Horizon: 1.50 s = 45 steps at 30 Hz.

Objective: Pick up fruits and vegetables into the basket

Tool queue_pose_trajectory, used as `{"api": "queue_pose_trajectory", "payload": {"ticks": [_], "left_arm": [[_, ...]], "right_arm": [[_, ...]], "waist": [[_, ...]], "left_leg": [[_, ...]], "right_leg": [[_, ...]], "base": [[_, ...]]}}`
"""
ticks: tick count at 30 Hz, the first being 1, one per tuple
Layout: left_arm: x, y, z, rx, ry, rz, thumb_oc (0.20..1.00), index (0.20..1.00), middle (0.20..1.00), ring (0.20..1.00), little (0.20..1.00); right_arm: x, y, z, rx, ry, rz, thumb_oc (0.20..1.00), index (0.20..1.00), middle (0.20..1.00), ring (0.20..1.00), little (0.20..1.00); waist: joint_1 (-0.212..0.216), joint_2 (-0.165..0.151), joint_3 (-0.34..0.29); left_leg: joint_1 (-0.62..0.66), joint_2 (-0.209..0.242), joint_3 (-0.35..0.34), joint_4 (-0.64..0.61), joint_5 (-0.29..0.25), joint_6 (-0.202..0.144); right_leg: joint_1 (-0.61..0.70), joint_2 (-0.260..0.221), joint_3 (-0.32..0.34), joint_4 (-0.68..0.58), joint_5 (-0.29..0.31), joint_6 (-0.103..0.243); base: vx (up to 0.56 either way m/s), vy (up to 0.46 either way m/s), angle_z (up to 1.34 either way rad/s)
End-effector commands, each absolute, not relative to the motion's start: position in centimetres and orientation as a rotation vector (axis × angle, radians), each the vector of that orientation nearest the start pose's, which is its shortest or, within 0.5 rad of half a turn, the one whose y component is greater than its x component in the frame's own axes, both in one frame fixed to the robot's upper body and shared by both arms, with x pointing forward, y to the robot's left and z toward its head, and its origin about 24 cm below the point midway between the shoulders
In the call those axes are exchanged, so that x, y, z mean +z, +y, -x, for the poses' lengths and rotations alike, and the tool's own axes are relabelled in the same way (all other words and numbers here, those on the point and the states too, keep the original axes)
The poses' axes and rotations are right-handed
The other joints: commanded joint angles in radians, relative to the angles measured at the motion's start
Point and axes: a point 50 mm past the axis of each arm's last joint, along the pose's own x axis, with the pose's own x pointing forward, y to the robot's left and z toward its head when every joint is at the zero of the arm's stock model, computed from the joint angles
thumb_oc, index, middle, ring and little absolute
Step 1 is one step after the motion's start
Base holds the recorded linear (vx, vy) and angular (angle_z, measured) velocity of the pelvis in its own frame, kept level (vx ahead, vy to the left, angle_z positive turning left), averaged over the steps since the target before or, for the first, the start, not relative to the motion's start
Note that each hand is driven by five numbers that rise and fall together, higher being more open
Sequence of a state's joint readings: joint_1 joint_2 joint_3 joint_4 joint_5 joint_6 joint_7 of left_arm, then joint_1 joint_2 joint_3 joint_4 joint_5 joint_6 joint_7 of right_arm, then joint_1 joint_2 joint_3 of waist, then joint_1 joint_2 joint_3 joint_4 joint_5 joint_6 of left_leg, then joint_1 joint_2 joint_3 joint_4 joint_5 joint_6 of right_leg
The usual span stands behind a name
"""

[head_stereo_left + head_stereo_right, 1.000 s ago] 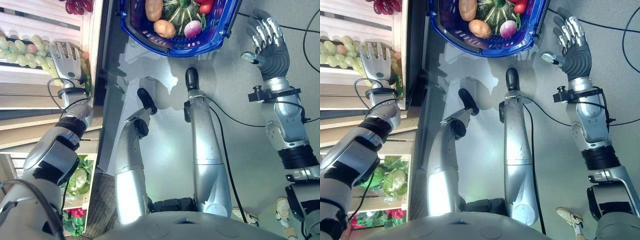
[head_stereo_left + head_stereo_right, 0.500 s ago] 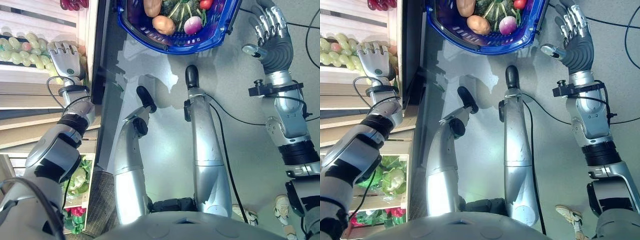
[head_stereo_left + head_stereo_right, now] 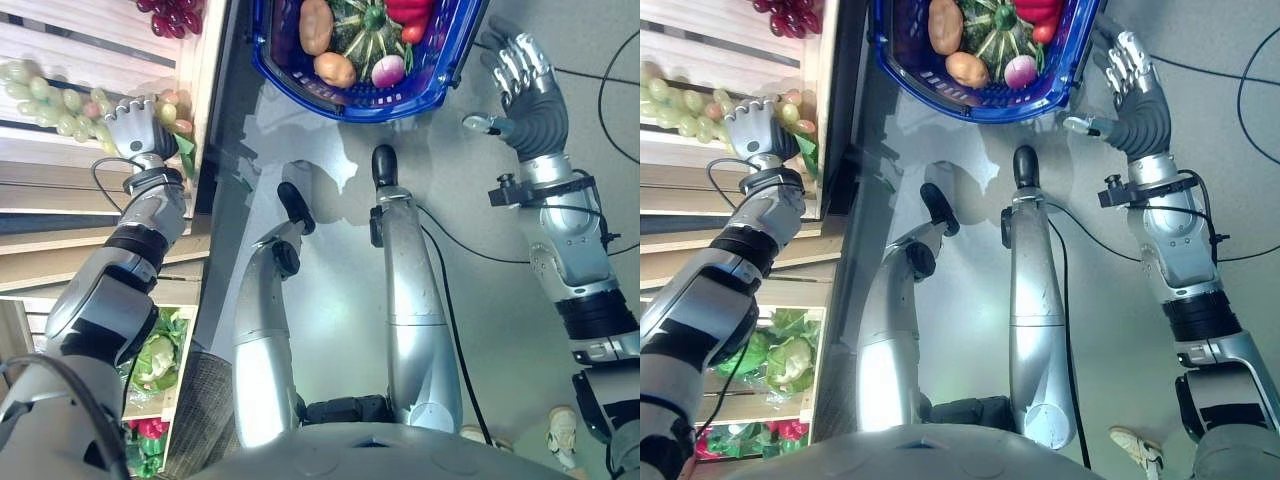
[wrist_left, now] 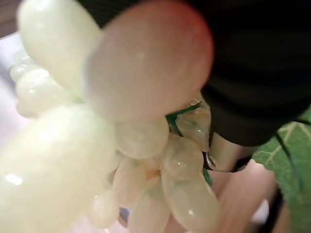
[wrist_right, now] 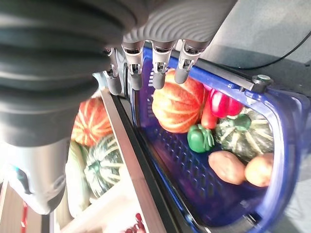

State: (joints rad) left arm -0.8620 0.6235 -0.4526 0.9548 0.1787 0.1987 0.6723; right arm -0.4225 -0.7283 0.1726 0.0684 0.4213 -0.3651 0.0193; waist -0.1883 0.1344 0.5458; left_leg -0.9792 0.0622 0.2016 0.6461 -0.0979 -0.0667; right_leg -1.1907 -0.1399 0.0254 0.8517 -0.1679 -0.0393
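A bunch of green grapes [image 3: 60,98] lies on the wooden shelf at my left. My left hand [image 3: 137,128] rests on the bunch's near end with its fingers curled round some grapes. In the left wrist view the pale grapes [image 4: 146,141] press right up against the dark hand cover. The blue basket [image 3: 350,103] stands on the floor ahead, holding potatoes [image 3: 334,68], a striped green squash [image 3: 362,25], a pink turnip [image 3: 388,68], red peppers [image 5: 218,104] and an orange pumpkin [image 5: 177,104]. My right hand [image 3: 525,85] hovers open just right of the basket, fingers [image 5: 153,68] straight.
Dark red grapes [image 3: 172,14] lie further along the shelf. A lower shelf holds cabbages [image 3: 155,355] and red produce [image 3: 145,432]. Beyond the basket, a crate holds an orange pumpkin [image 5: 91,121] and a green squash [image 5: 103,162]. Grey floor spreads to the right.
The left hand's fingers have gone from straight to curled round the grapes. The right hand stayed open beside the basket. The camera has shifted a little.
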Motion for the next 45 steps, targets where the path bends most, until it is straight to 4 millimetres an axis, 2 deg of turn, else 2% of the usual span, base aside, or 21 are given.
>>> {"api": "queue_pose_trajectory", "payload": {"ticks": [1,5,10,18,24,30,33,35,36,38,40,45], "left_arm": [[12.1,33.7,-33.9,0.843,0.06,-0.912,0.2,0.2,0.2,0.2,0.2],[13.6,33.3,-33.5,0.819,-0.097,-0.666,0.2,0.2,0.2,0.2,0.2],[14.2,32.1,-32.6,0.791,-0.251,-0.449,0.2,0.2,0.2,0.2,0.2],[16.5,29.3,-30.9,0.685,-0.494,-0.17,0.2,0.2,0.2,0.2,0.2],[19.3,25.7,-29.7,0.462,-0.665,-0.036,0.2,0.2,0.2,0.2,0.2],[21.3,21.2,-28.6,0.122,-0.778,0.082,0.2,0.2,0.2,0.2,0.2],[21.9,19.5,-28.3,-0.035,-0.801,0.127,0.2,0.2,0.2,0.2,0.2],[22.0,19.2,-28.3,-0.068,-0.801,0.136,0.2,0.2,0.2,0.2,0.2],[22.4,17.9,-28.3,-0.179,-0.8,0.166,0.2,0.2,0.2,0.2,0.2],[22.7,16.7,-28.3,-0.276,-0.793,0.192,0.2,0.2,0.2,0.2,0.2],[22.7,16.2,-28.3,-0.319,-0.789,0.203,0.2,0.2,0.2,0.2,0.2],[22.7,13.4,-28.3,-0.48,-0.768,0.275,0.2,0.2,0.2,0.2,0.2]], "right_arm": [[18.7,-20.3,-29.1,0.306,-0.569,0.418,1.0,1.0,1.0,1.0,1.0],[17.3,-21.1,-29.5,0.243,-0.458,0.616,1.0,1.0,1.0,1.0,1.0],[17.0,-22.5,-29.6,0.151,-0.382,0.75,1.0,1.0,1.0,1.0,1.0],[16.8,-21.0,-29.4,0.177,-0.37,0.942,1.0,1.0,1.0,1.0,1.0],[18.2,-18.0,-29.7,0.216,-0.478,1.042,1.0,1.0,1.0,1.0,1.0],[19.8,-13.5,-30.6,0.321,-0.564,1.087,1.0,1.0,1.0,1.0,1.0],[20.6,-11.4,-31.1,0.363,-0.601,1.096,1.0,1.0,1.0,1.0,1.0],[20.7,-11.0,-31.2,0.376,-0.609,1.093,1.0,1.0,1.0,1.0,1.0],[21.0,-9.6,-31.4,0.401,-0.635,1.085,1.0,1.0,1.0,1.0,1.0],[21.1,-8.3,-31.6,0.416,-0.659,1.067,1.0,1.0,1.0,1.0,1.0],[21.1,-7.9,-31.7,0.411,-0.663,1.054,1.0,1.0,1.0,1.0,1.0],[21.0,-6.0,-32.0,0.385,-0.72,0.958,1.0,1.0,1.0,1.0,1.0]], "waist": [[-0.011,-0.017,-0.026],[0.015,-0.021,-0.026],[0.042,-0.017,-0.026],[0.079,-0.027,-0.026],[0.118,-0.023,-0.026],[0.174,-0.01,-0.026],[0.2,-0.005,-0.026],[0.203,-0.003,-0.026],[0.219,0.001,-0.026],[0.228,0.005,-0.026],[0.231,0.007,-0.026],[0.24,0.016,-0.026]], "left_leg": [[-0.004,-0.033,0.029,0.0,-0.012,-0.005],[0.037,-0.045,0.014,-0.007,-0.019,0.003],[0.074,-0.056,-0.001,-0.032,-0.024,0.015],[0.125,-0.072,-0.025,-0.057,-0.036,0.033],[0.155,-0.087,-0.042,-0.059,-0.05,0.05],[0.178,-0.11,-0.071,-0.066,-0.055,0.065],[0.188,-0.12,-0.081,-0.068,-0.056,0.072],[0.189,-0.122,-0.083,-0.067,-0.056,0.074],[0.197,-0.129,-0.09,-0.068,-0.057,0.079],[0.209,-0.136,-0.095,-0.072,-0.058,0.083],[0.212,-0.139,-0.097,-0.072,-0.058,0.085],[0.226,-0.149,-0.101,-0.076,-0.062,0.096]], "right_leg": [[0.065,0.034,-0.022,-0.082,0.01,0.076],[0.113,0.028,-0.043,-0.085,0.003,0.076],[0.159,0.029,-0.063,-0.108,-0.003,0.077],[0.229,0.037,-0.091,-0.14,-0.015,0.075],[0.274,0.038,-0.11,-0.149,-0.026,0.073],[0.308,0.031,-0.132,-0.156,-0.03,0.071],[0.323,0.022,-0.147,-0.16,-0.03,0.069],[0.325,0.021,-0.151,-0.159,-0.03,0.068],[0.334,0.017,-0.157,-0.157,-0.029,0.068],[0.347,0.012,-0.165,-0.161,-0.028,0.069],[0.351,0.01,-0.168,-0.161,-0.028,0.069],[0.364,0.001,-0.176,-0.164,-0.024,0.071]], "base": [[0.0,-0.063,0.13],[0.0,-0.063,0.15],[-0.01,-0.037,0.11],[0.0,-0.056,0.05],[0.01,-0.067,0.07],[0.0,-0.084,0.05],[0.0,-0.08,0.08],[0.0,-0.056,0.11],[0.0,-0.076,0.08],[0.0,-0.068,0.1],[0.0,-0.039,0.15],[0.0,-0.025,0.09]]}}
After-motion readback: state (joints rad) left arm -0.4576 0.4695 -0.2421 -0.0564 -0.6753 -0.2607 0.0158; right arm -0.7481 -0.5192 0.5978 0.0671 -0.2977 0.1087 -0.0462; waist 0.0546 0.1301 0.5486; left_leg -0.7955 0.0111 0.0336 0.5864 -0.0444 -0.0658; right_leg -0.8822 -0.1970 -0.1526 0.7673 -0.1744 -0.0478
